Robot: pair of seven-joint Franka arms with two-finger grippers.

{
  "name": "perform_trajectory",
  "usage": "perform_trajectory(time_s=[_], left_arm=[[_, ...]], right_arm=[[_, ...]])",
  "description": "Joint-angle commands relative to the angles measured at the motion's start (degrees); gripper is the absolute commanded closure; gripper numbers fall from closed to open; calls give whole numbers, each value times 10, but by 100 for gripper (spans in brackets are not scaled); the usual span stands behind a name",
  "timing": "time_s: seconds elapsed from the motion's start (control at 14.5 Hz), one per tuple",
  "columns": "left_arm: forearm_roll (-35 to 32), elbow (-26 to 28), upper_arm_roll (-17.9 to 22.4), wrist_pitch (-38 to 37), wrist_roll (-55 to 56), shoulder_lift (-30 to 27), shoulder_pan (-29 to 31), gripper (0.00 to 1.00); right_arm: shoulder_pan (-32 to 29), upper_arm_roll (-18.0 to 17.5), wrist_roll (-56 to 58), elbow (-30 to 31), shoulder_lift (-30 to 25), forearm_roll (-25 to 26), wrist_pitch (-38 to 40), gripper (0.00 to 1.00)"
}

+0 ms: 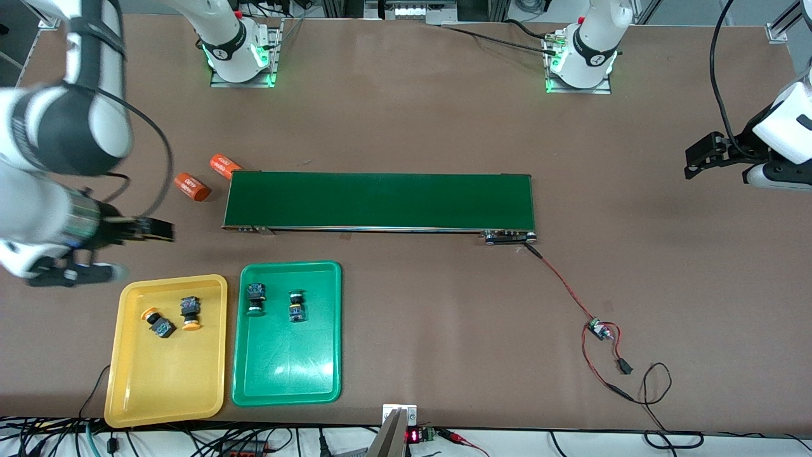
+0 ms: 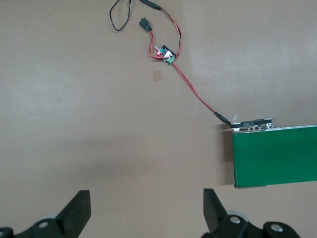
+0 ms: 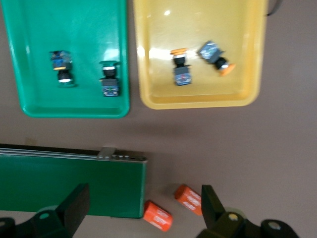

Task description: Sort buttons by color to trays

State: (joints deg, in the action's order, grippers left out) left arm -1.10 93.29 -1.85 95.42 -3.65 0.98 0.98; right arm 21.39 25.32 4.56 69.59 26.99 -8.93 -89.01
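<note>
The yellow tray holds two orange-capped buttons. The green tray beside it holds two green-capped buttons. All of them lie on their sides. The right wrist view shows both trays with their buttons. My right gripper is open and empty, in the air over the table beside the conveyor's end. My left gripper is open and empty over bare table at the left arm's end.
A long dark-green conveyor belt lies across the middle of the table. Two orange cylinders lie at its end toward the right arm. A red and black wire with a small circuit board runs from its other end.
</note>
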Motion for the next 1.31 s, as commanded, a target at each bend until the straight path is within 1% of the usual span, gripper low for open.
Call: perform_trajectory(time_s=[0.0, 0.07, 0.14, 0.28, 0.34, 0.41, 0.48, 0.55, 0.62, 0.69, 0.83, 1.03, 1.24], left_arm=[[5, -9, -2, -12, -5, -2, 1, 0], [5, -9, -2, -12, -5, -2, 0, 0], [5, -9, -2, -12, -4, -2, 1, 0], [5, -9, -2, -12, -4, -2, 1, 0], [5, -9, -2, -12, -4, -2, 1, 0], [5, -9, -2, -12, -4, -2, 1, 0], [5, -9, -2, -12, -5, -2, 1, 0], [5, -9, -2, -12, -5, -1, 1, 0], [5, -9, -2, -12, -4, -2, 1, 0], [5, -9, -2, -13, -4, -2, 1, 0], [5, -9, -2, -13, -4, -2, 1, 0], [5, -9, -1, -13, -4, -2, 1, 0], [5, -9, -1, -13, -4, -2, 1, 0]], right_arm=[[-45, -5, -12, 16, -40, 19, 2, 0], [-70, -17, -11, 24, -52, 17, 4, 0], [-102, -46, -11, 30, -61, 20, 3, 0], [-185, -125, -8, 47, -93, 29, 4, 0], [-214, -154, -6, 58, -110, 43, 5, 0], [-230, -175, -6, 68, -126, 58, 9, 0], [-236, -184, -11, 97, -154, 62, 13, 0], [-233, -185, -12, 132, -182, 65, 8, 0], [-232, -186, -13, 153, -202, 76, 2, 0], [-223, -186, -13, 163, -211, 87, -8, 0], [-204, -179, -13, 163, -213, 91, -13, 0], [-203, -183, -14, 177, -230, 91, -19, 0], [-204, -184, -20, 220, -259, 91, -30, 0]])
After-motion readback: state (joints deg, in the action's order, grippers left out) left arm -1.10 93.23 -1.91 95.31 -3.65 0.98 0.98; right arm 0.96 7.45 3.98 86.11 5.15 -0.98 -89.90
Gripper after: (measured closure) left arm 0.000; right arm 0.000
